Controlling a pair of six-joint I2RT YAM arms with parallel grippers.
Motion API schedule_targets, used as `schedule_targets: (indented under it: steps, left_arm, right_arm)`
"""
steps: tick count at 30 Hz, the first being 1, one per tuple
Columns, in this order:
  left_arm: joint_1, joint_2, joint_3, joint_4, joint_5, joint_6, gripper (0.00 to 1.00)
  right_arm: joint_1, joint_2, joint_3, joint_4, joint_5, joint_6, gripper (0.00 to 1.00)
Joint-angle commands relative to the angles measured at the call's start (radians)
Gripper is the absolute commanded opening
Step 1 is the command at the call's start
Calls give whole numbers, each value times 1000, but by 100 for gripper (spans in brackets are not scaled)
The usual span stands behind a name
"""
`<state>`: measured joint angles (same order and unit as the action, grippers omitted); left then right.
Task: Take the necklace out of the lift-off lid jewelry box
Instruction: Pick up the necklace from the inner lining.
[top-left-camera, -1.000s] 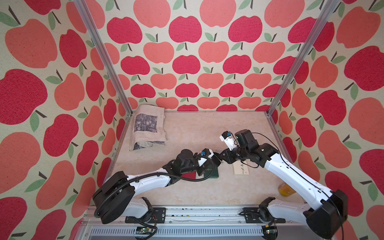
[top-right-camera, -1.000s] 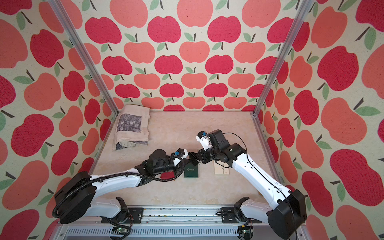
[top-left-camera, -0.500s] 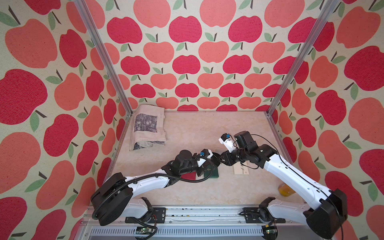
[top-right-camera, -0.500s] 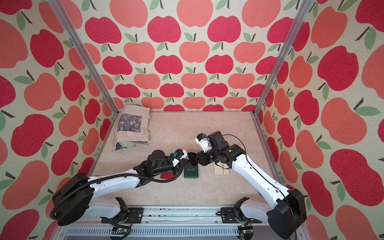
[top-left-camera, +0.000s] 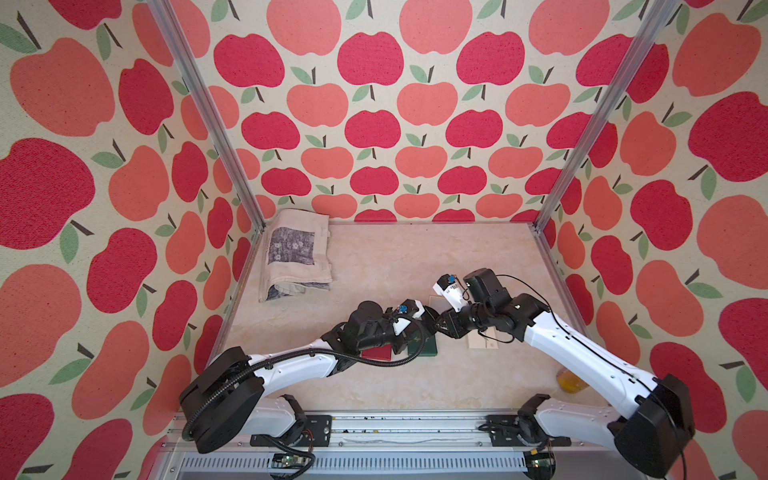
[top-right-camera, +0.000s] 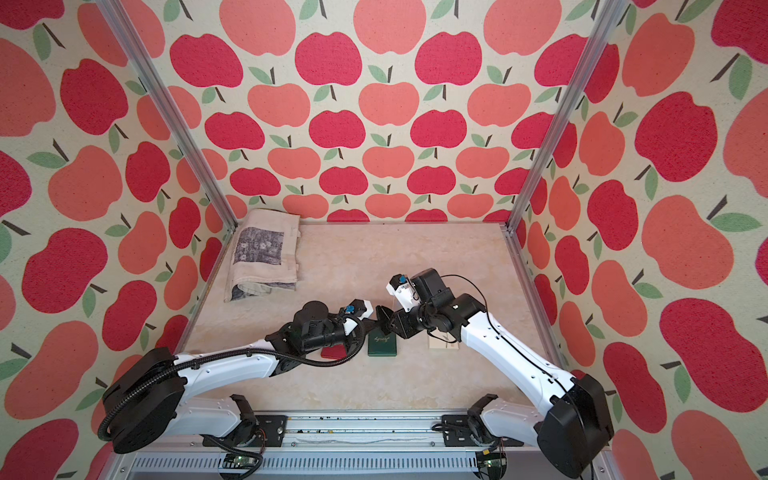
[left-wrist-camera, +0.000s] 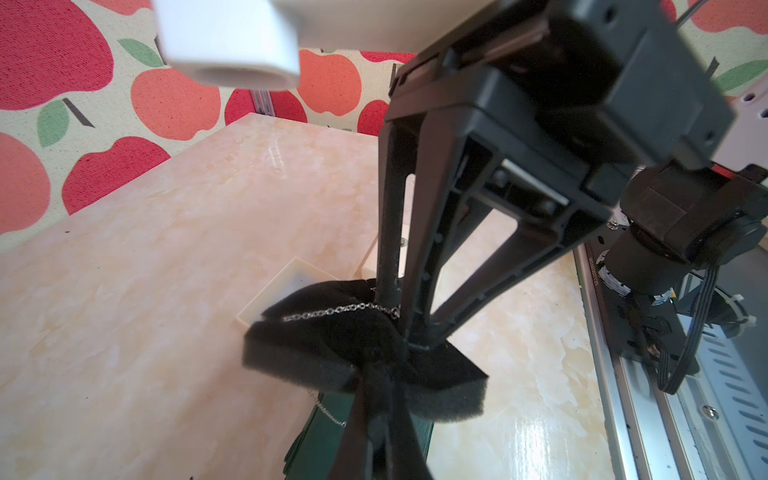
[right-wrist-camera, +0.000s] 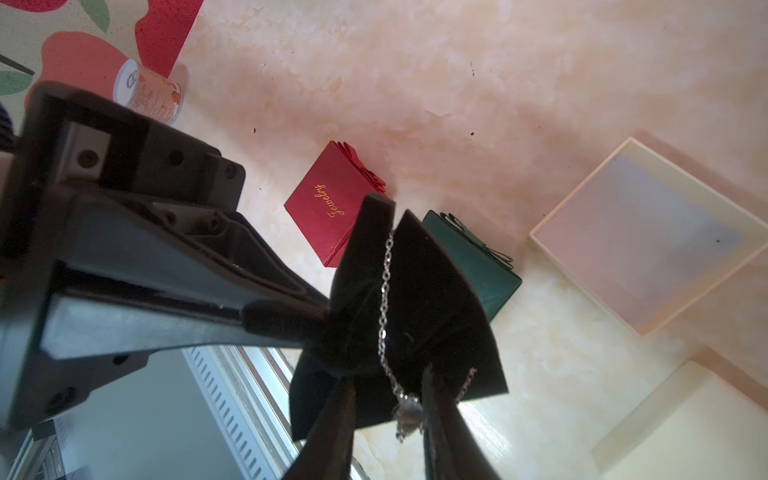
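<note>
My left gripper (left-wrist-camera: 382, 374) is shut on a black foam pad (left-wrist-camera: 332, 345), held above the table and creased by the pinch. The silver necklace (right-wrist-camera: 384, 291) lies across the pad, and its pendant (right-wrist-camera: 409, 409) hangs at the pad's edge. My right gripper (right-wrist-camera: 386, 374) is open, its jaws either side of the pendant and chain. The cream lift-off lid jewelry box (right-wrist-camera: 648, 237) lies open with nothing in it, and its lid (right-wrist-camera: 685, 419) lies beside it. In both top views the grippers meet tip to tip, the left one (top-left-camera: 428, 316) against the right one (top-left-camera: 441, 323).
A red jewelry box (right-wrist-camera: 332, 208) and a green one (right-wrist-camera: 478, 266) sit side by side under the grippers. An orange can (top-left-camera: 571, 380) lies at the front right by the wall. A folded cloth (top-left-camera: 297, 257) is at the back left.
My left arm has stayed almost where it was and my right gripper has moved a little lower, tips together over the green box. The left gripper has kept its hold on the foam pad.
</note>
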<state>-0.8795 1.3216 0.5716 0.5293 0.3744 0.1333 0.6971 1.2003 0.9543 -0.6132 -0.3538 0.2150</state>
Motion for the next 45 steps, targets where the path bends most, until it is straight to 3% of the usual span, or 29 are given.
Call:
schedule_targets:
  steps: [1, 16, 45]
  left_arm:
    - [-7, -13, -8, 54, 14, 19, 0]
    - [-7, -22, -12, 49, 19, 20, 0]
    - [-14, -67, -18, -11, 58, 25, 0]
  right_arm:
    - [18, 3, -6, 35, -51, 14, 26]
    - [23, 21, 20, 43, -49, 16, 7]
    - [-66, 26, 138, 65, 78, 15, 3]
